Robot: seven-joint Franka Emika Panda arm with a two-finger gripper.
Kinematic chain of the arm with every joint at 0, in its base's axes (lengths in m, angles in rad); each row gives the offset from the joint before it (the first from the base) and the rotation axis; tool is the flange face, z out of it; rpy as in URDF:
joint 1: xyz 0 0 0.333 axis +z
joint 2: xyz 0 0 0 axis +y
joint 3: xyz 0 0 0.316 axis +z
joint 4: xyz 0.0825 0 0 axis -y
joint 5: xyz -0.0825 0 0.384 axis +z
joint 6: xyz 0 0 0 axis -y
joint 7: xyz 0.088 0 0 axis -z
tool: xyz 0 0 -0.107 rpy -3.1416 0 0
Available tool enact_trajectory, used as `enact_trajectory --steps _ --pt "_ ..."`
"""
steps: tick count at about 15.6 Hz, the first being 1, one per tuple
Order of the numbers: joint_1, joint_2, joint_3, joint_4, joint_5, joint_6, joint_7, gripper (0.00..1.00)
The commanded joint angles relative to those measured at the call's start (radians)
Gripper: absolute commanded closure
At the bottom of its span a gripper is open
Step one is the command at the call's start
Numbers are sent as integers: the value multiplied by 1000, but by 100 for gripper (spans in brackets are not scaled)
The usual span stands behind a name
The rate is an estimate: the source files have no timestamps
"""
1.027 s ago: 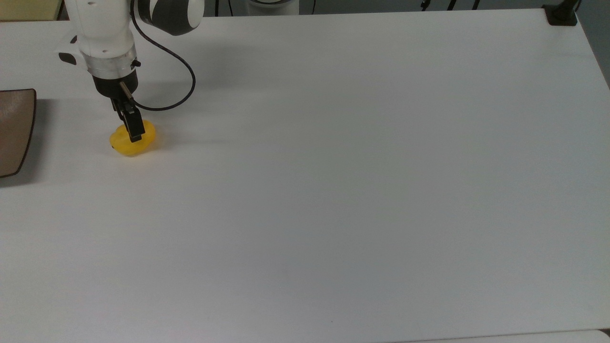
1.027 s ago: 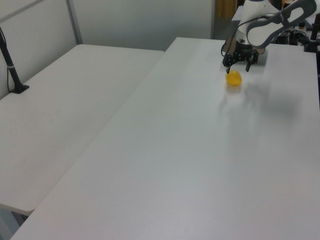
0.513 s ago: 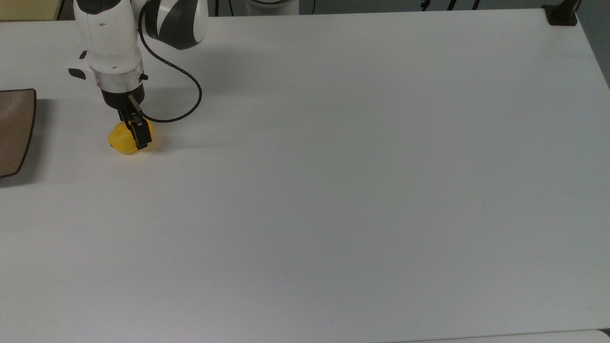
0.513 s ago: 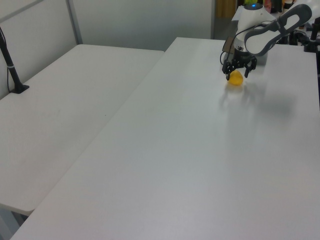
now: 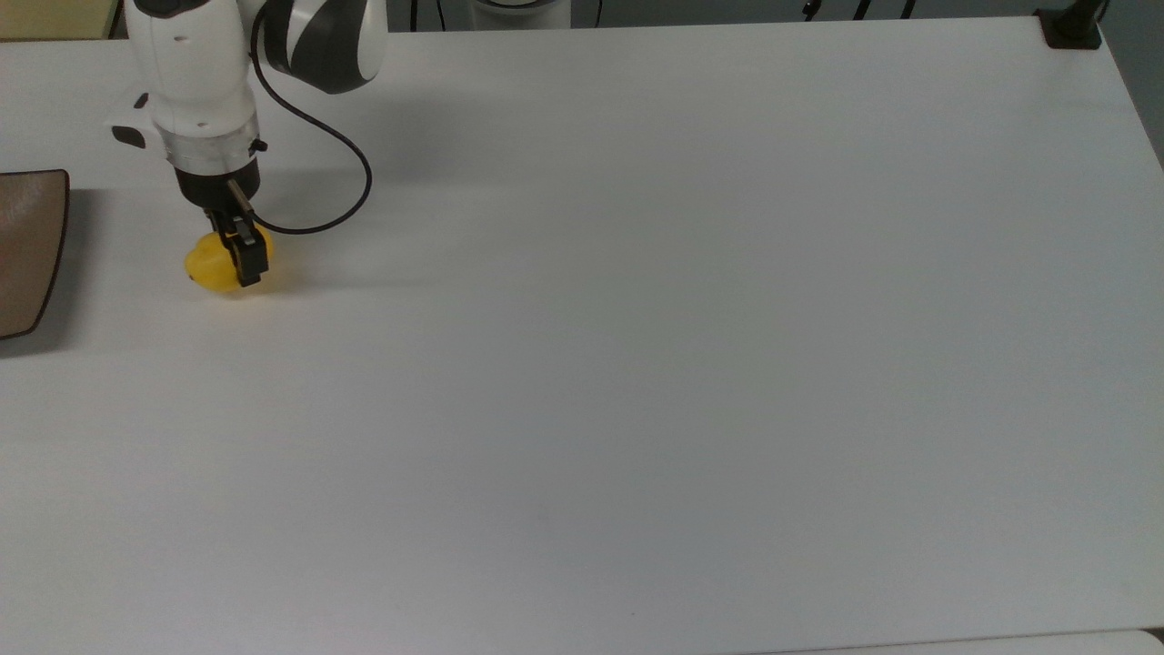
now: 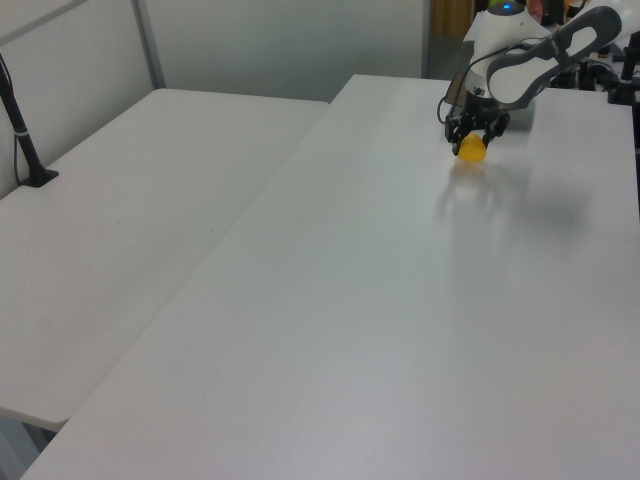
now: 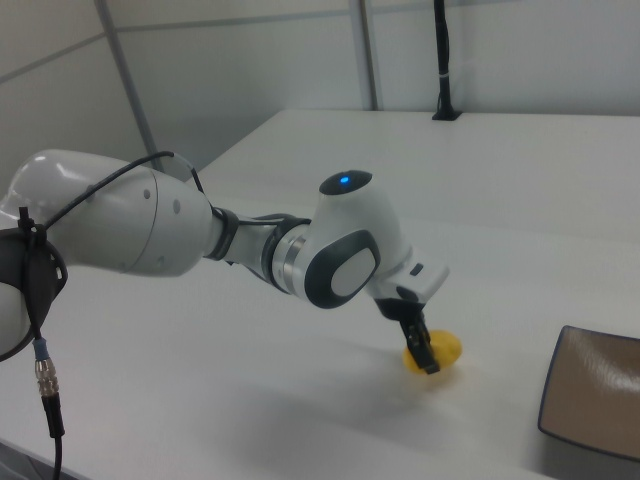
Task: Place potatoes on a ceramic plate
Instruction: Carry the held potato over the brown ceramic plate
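Bright yellow potato, brown-tan ceramic plate, white table.

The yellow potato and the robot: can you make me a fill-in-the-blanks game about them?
1. The gripper is closed on the ______ potato.
2. In the top view, the ceramic plate lies to the potato's ______.
3. The plate's colour is ______.
4. The table under them is ______.

Missing words: yellow; left; brown; white
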Motion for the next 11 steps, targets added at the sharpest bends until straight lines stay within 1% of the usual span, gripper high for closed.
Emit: enact_trajectory --steps 1,3,7,11 --pt "-29 -18 13 73 -22 0 22 67" --pt "-55 -18 13 116 -13 3 24 67" --pt "-92 -6 13 162 -2 14 24 66" --pt "-149 69 15 259 1 15 27 66"
